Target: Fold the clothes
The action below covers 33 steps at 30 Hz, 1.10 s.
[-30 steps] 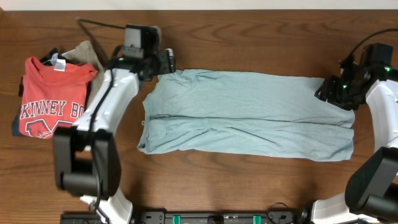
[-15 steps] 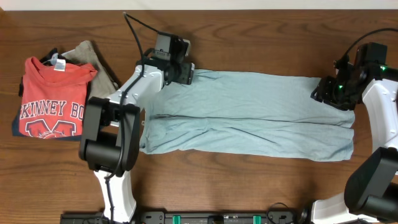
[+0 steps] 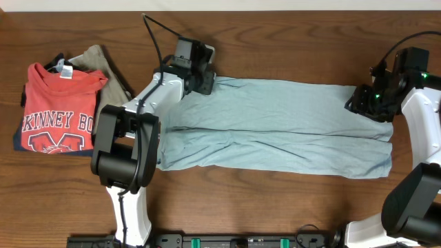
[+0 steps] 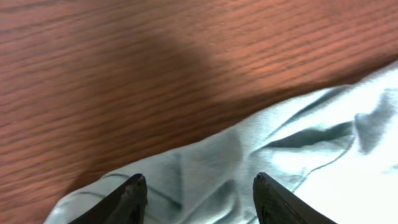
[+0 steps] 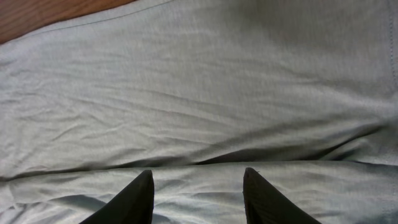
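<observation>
The pale blue-grey garment [image 3: 275,124] lies spread across the middle of the table, folded lengthwise into a long band. My left gripper [image 3: 204,81] is open at its far left corner; in the left wrist view the fingers [image 4: 199,186] straddle a wrinkled fabric edge [image 4: 211,168]. My right gripper [image 3: 360,100] is open at the garment's far right end; in the right wrist view the fingers [image 5: 198,177] hover over the cloth [image 5: 199,93] near its centre crease.
A folded red T-shirt with white lettering [image 3: 58,110] lies at the left, on an olive-tan folded garment [image 3: 96,60]. Bare wood table [image 3: 275,34] runs behind the garment and in front of it.
My left gripper moved right along the garment's far edge from the corner region and settled over it. The right gripper stays in place at the right end.
</observation>
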Each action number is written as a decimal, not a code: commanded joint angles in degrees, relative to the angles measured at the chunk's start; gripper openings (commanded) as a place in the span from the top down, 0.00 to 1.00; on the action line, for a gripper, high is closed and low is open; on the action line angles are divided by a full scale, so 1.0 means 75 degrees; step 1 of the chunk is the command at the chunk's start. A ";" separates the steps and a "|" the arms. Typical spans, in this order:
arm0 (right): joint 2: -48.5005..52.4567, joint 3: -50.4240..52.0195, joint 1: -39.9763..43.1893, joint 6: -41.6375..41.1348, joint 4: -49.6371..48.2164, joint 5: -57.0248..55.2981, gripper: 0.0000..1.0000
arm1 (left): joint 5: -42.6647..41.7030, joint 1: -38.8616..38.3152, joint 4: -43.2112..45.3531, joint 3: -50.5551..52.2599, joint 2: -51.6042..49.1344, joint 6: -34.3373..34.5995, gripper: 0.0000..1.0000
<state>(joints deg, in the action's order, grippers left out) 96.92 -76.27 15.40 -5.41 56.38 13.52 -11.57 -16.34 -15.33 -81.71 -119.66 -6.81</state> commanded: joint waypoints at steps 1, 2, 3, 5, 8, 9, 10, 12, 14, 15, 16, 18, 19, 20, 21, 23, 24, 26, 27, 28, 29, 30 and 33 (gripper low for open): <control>-0.0015 -0.0055 -0.0061 0.0012 0.0032 0.0058 0.55 | 0.0178 -0.0119 0.0000 -0.0131 -0.0233 -0.0152 0.45; -0.0015 -0.0055 -0.0061 0.0012 0.0032 0.0058 0.55 | 0.0283 -0.0125 -0.0009 -0.0128 -0.0254 -0.0149 0.45; -0.0015 -0.0055 -0.0061 0.0012 0.0032 0.0058 0.55 | 0.0382 -0.0134 -0.0023 -0.0128 -0.0280 -0.0149 0.45; -0.0015 -0.0055 -0.0061 0.0012 0.0026 0.0052 0.55 | 0.0478 -0.0134 -0.0047 -0.0128 -0.0291 -0.0149 0.45; -0.0015 -0.0055 -0.0061 0.0009 0.0026 0.0009 0.55 | 0.0493 -0.0131 -0.0047 -0.0128 -0.0291 -0.0149 0.54; -0.0015 -0.0055 -0.0061 0.0012 0.0026 0.0000 0.56 | 0.0495 -0.0134 -0.0047 -0.0128 -0.0291 -0.0149 0.56; -0.0015 -0.0058 -0.0061 0.0012 0.0026 0.0003 0.56 | 0.0493 -0.0134 -0.0047 -0.0128 -0.0291 -0.0149 0.61; -0.0015 -0.0055 -0.0061 0.0012 0.0026 0.0003 0.56 | 0.0495 -0.0134 -0.0047 -0.0128 -0.0291 -0.0149 0.73; -0.0015 -0.0058 -0.0061 0.0012 0.0020 -0.0003 0.56 | 0.0498 -0.0134 -0.0044 -0.0128 -0.0291 -0.0149 0.88; -0.0015 -0.0055 -0.0061 0.0012 0.0006 -0.0032 0.56 | 0.0498 -0.0131 -0.0032 -0.0128 -0.0291 -0.0143 0.92; -0.0015 -0.0055 -0.0061 0.0009 -0.0003 -0.0085 0.57 | 0.0495 -0.0131 -0.0026 -0.0131 -0.0289 -0.0140 0.94; -0.0015 -0.0058 -0.0061 -0.0052 -0.0032 -0.0364 0.58 | 0.0498 -0.0131 -0.0029 -0.0146 -0.0259 0.0023 0.94; -0.0015 -0.0055 -0.0061 -0.0122 -0.0058 -0.0586 0.58 | 0.0498 -0.0131 -0.0032 -0.0154 -0.0201 0.0154 0.94; -0.0015 -0.0055 -0.0061 -0.0181 -0.0093 -0.0766 0.58 | 0.0495 -0.0125 -0.0026 -0.0154 -0.0146 0.0219 0.94; -0.0015 -0.0055 -0.0058 -0.0192 -0.0154 -0.0950 0.58 | 0.0498 -0.0125 -0.0026 -0.0160 -0.0058 0.0268 0.94; -0.0009 -0.0052 -0.0055 -0.0192 -0.0335 -0.1233 0.58 | 0.0498 -0.0125 -0.0029 -0.0189 0.0137 0.0321 0.94; -0.0006 -0.0052 -0.0055 -0.0192 -0.0460 -0.1370 0.57 | 0.0498 -0.0122 -0.0041 -0.0189 0.0271 0.0411 0.94; 0.0012 -0.0050 -0.0055 -0.0189 -0.0743 -0.1550 0.56 | 0.0495 -0.0117 -0.0157 -0.0189 0.0536 0.0688 0.94; 0.0020 -0.0050 -0.0052 -0.0189 -0.0866 -0.1620 0.56 | 0.0493 -0.0117 -0.0300 -0.0189 0.0688 0.0839 0.94; 0.0041 -0.0050 -0.0047 -0.0189 -0.1005 -0.1728 0.55 | 0.0493 -0.0117 -0.0484 -0.0189 0.0833 0.0985 0.94; 0.0073 -0.0050 -0.0044 -0.0189 -0.1139 -0.1839 0.55 | 0.0490 -0.0117 -0.0644 -0.0189 0.0941 0.1116 0.94; 0.0102 -0.0050 -0.0032 -0.0192 -0.1276 -0.1947 0.55 | 0.0440 -0.0117 -0.0851 -0.0189 0.1064 0.1236 0.94; 0.0224 -0.0050 0.0029 -0.0271 -0.1661 -0.2159 0.54 | 0.0356 -0.0117 -0.1466 -0.0189 0.1358 0.1419 0.94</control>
<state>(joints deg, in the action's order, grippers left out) 97.34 -76.27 15.40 -6.28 44.99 0.86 -8.64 -17.41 -24.12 -81.80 -112.18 0.49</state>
